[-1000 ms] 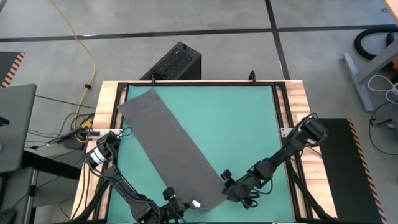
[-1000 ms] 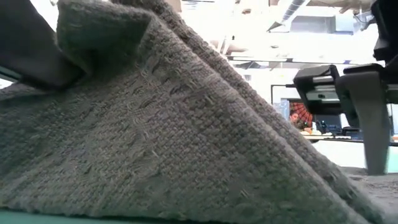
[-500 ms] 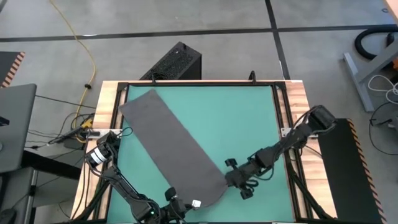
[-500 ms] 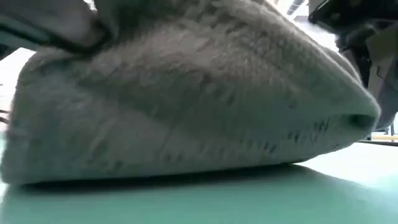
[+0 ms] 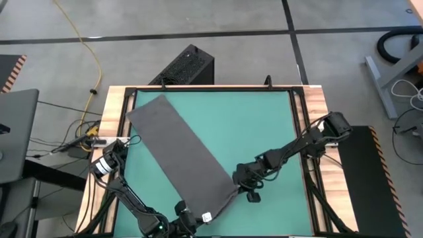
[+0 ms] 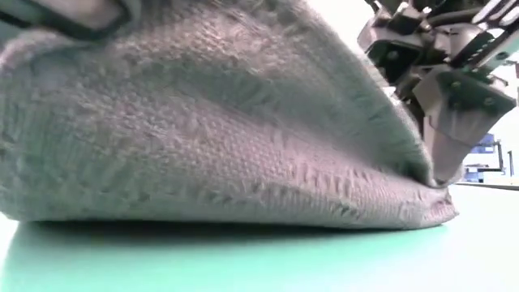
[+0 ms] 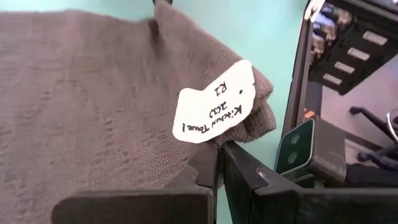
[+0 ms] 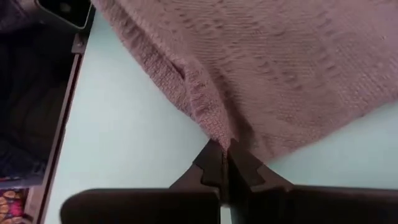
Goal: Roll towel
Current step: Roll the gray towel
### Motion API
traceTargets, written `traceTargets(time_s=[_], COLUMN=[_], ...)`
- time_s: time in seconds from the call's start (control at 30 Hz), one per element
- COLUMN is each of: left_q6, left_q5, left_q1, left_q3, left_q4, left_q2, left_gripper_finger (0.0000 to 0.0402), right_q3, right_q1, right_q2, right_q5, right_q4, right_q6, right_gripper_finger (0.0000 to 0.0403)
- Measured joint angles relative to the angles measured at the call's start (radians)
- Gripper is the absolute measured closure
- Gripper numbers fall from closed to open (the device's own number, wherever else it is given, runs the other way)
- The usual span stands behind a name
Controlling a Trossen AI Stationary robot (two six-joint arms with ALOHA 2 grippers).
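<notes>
The dark grey towel (image 5: 175, 149) lies slantwise on the green mat (image 5: 258, 125), from the far left toward the near middle. Its far part lies flat and its near end is raised. My left gripper (image 5: 193, 215) is at the near edge, shut on the near corner that bears a white tag (image 7: 214, 102). My right gripper (image 5: 236, 180) is shut on the other near corner, right of the towel. In the low view the raised near end of the towel (image 6: 203, 122) fills most of the picture, with my right gripper (image 6: 434, 166) at its right. My left gripper pinches the towel's near corner (image 7: 245, 134), right under the white tag, between its two fingers. The fingers come slanting down from the near side. The cloth bunches at the fingers. My right gripper pinches the towel's near right corner (image 8: 217, 134) at its edge between its two fingers, slanting down from the right. That corner (image 6: 426, 182) is lifted off the mat, and the cloth droops slack from it.
A black frame (image 5: 112, 112) borders the mat. A black box (image 5: 187, 66) stands beyond the far edge, and cables (image 5: 86, 135) lie off the left side. Bare mat lies right of the towel and toward the far right.
My right gripper has shut on the towel's near right corner and rolled at the wrist. It has risen and gone toward the far edge and a little left. The corner has come up off the mat and drawn inward. The far part of the towel has stayed put.
</notes>
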Motion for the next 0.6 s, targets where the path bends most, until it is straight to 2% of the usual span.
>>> traceTargets(time_s=[0.27, 0.5, 0.6], left_q6=[-0.111, -0.212, -0.244], left_q5=[-0.070, -0.095, -0.108], left_q1=[-0.034, -0.040, -0.042], left_q3=[0.001, 0.001, 0.002], left_q4=[-0.031, -0.011, -0.030], left_q2=[0.034, 0.082, 0.082], left_gripper_finger=[0.0401, 0.0401, 0.0401], right_q3=[0.004, 0.007, 0.024], right_q1=[-0.059, -0.094, -0.101], right_q2=[-0.003, 0.018, 0.067], right_q5=[-0.128, -0.131, -0.131], right_q4=[0.026, 0.055, 0.056], right_q6=[-0.001, -0.001, -0.004], right_gripper_finger=[0.0382, 0.0382, 0.0382])
